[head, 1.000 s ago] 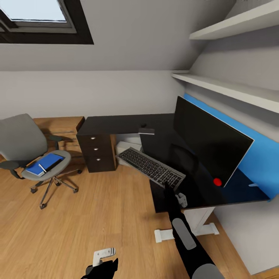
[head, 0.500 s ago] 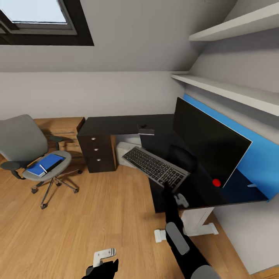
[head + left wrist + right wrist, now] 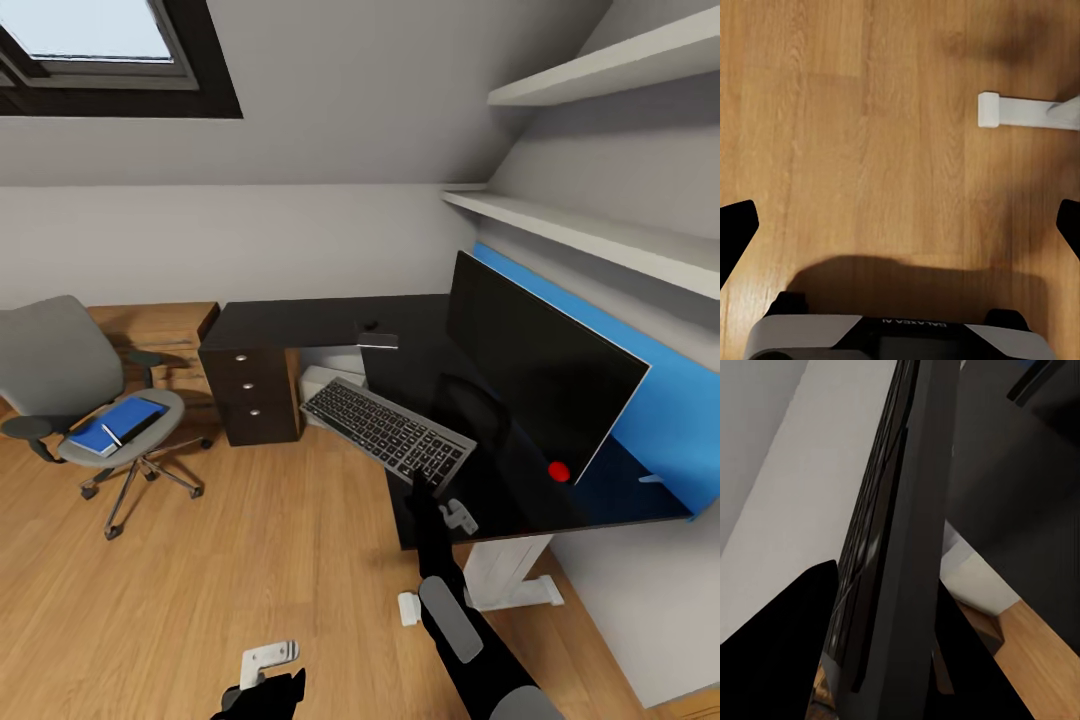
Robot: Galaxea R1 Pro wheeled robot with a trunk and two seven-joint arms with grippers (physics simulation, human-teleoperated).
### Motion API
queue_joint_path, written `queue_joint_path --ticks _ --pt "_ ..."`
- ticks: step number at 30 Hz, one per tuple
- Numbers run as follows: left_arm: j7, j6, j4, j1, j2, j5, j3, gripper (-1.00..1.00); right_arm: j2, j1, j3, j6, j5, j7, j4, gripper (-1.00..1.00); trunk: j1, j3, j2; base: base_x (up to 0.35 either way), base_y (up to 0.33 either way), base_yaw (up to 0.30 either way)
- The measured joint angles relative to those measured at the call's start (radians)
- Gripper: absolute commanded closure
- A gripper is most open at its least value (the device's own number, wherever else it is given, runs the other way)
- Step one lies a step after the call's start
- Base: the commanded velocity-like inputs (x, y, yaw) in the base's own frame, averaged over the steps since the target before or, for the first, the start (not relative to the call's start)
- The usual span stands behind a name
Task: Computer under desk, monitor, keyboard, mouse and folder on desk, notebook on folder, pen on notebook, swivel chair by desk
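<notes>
The flat grey keyboard with black keys (image 3: 389,434) hangs in the air at the front edge of the dark L-shaped desk (image 3: 300,322), tilted, most of it jutting out past the edge over the wooden floor (image 3: 250,560). The right gripper (image 3: 418,484) has it by the near end, and the right wrist view shows the slab (image 3: 896,547) edge-on, running between the two dark fingers (image 3: 787,645), pinched tight. The wide black monitor (image 3: 535,365) stands toward the right edge of the desk, in front of a blue wall panel (image 3: 660,400), with a small red round object (image 3: 560,470) at its foot near the front right corner. Over by the left wall, the grey swivel chair (image 3: 70,390) sits well apart from the desk, carrying the blue folder (image 3: 115,422) on its seat, something thin and pale lying across it, too small to name. Down low, the left gripper (image 3: 262,690) hangs above the floor, and its wrist view has both fingertips (image 3: 736,229) spread wide apart, nothing between them but floorboards.
</notes>
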Motion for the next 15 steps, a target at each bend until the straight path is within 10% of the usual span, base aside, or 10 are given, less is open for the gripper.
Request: queue_joint_path --ticks 15 --pt "-0.001 -0.038 0.000 0.000 0.000 0.000 -0.001 -1.00 0.000 0.000 0.000 0.000 -0.002 0.000 0.000 1.00 0.000 0.000 0.000 0.190 0.026 0.000"
